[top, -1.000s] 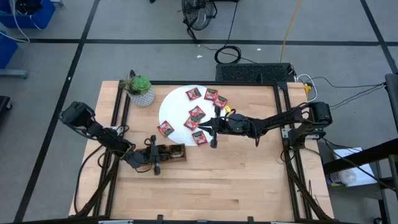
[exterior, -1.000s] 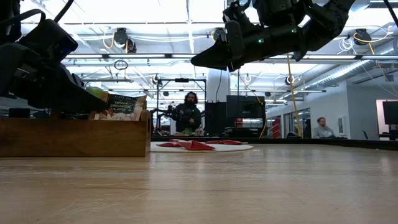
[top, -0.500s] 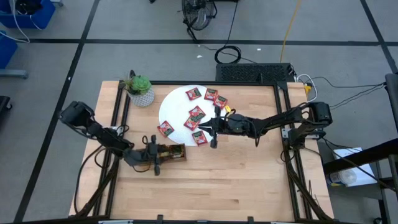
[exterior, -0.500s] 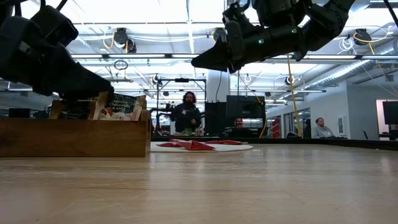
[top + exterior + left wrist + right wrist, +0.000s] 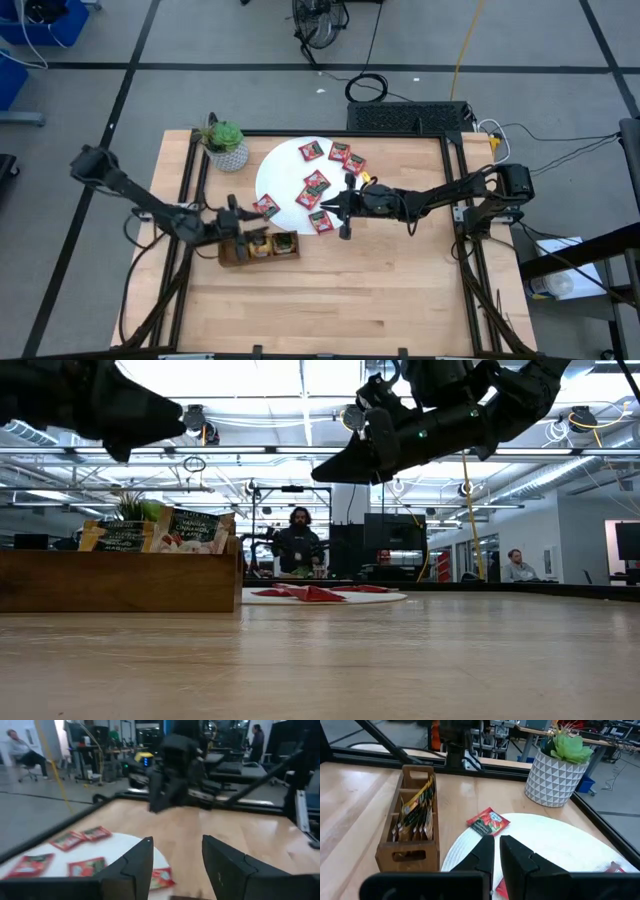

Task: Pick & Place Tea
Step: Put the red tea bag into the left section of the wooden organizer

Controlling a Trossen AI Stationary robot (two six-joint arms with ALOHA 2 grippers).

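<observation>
The high view lays out the whole tabletop: a white disc near the far edge with about 6 red tea sachets on it, a wooden tray just beside the disc's near-left rim, and a potted plant at the far-left corner. The right wrist view shows inside the tray: sachets standing on edge, packed in its compartments, their flat faces across the tray's long axis. It also shows 1 red sachet lying flat at the disc's rim beside the tray, turned corner-on like a diamond.

The left gripper hangs over the tray's left end, and the left wrist view shows its fingers spread apart with nothing between them. The right gripper hovers over the disc's right edge, fingers nearly touching and empty in its own wrist view.

The low view alone shows both grippers well above the tabletop, sachet tops poking above the tray wall, and people in the room behind.
</observation>
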